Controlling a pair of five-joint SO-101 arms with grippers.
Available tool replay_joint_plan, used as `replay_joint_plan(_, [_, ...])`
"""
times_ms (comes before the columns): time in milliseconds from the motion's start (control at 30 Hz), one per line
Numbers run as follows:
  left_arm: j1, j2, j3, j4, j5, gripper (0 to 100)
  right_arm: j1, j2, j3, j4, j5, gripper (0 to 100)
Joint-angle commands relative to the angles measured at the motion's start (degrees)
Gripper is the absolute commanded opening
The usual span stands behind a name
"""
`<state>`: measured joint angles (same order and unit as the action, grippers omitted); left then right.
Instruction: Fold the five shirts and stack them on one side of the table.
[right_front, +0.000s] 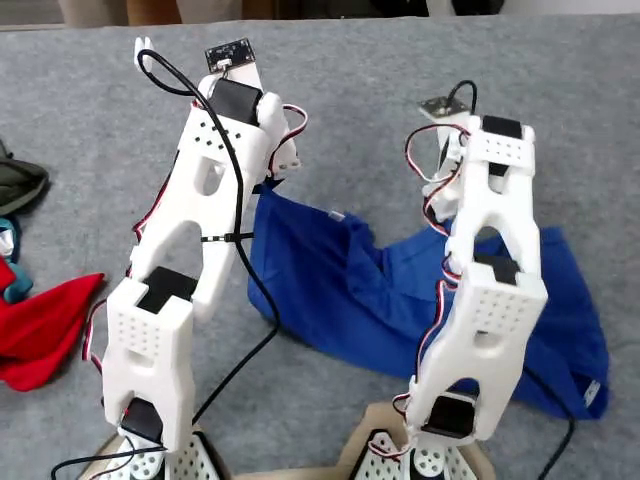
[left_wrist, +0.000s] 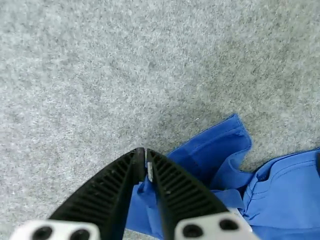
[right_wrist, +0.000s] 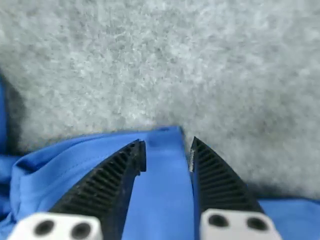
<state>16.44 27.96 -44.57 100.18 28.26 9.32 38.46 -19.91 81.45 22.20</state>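
Observation:
A blue shirt (right_front: 350, 290) lies crumpled across the middle of the grey table. My left gripper (left_wrist: 146, 155) is shut on a corner of the blue shirt (left_wrist: 220, 150), its black fingertips pressed together over the fabric. In the high view this left gripper (right_front: 278, 170) sits at the shirt's far left corner. My right gripper (right_wrist: 167, 150) is open, one finger on each side of an edge of the blue shirt (right_wrist: 75, 160), just above the cloth. The right gripper (right_front: 440, 190) is at the shirt's far right part in the high view.
A red shirt (right_front: 45, 325) lies bunched at the table's left edge. Behind it are a dark green garment (right_front: 18, 185) and a bit of teal cloth (right_front: 12, 280). Bare grey table (right_front: 350, 90) stretches beyond both grippers.

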Motion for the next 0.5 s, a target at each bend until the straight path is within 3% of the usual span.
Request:
replay_joint_plan(0, [0.35, -2.59, 0.09, 0.62, -0.09, 2, 0.31, 2.95, -4.44, -0.53, -0.62, 16.3])
replay_joint_plan(267, [0.35, -2.59, 0.09, 0.62, -0.09, 2, 0.4, 6.81, -9.54, 3.43, -0.62, 15.0])
replay_joint_plan(467, [0.35, -2.59, 0.09, 0.62, -0.09, 2, 0.48, 7.43, -10.33, 5.19, -0.62, 0.3])
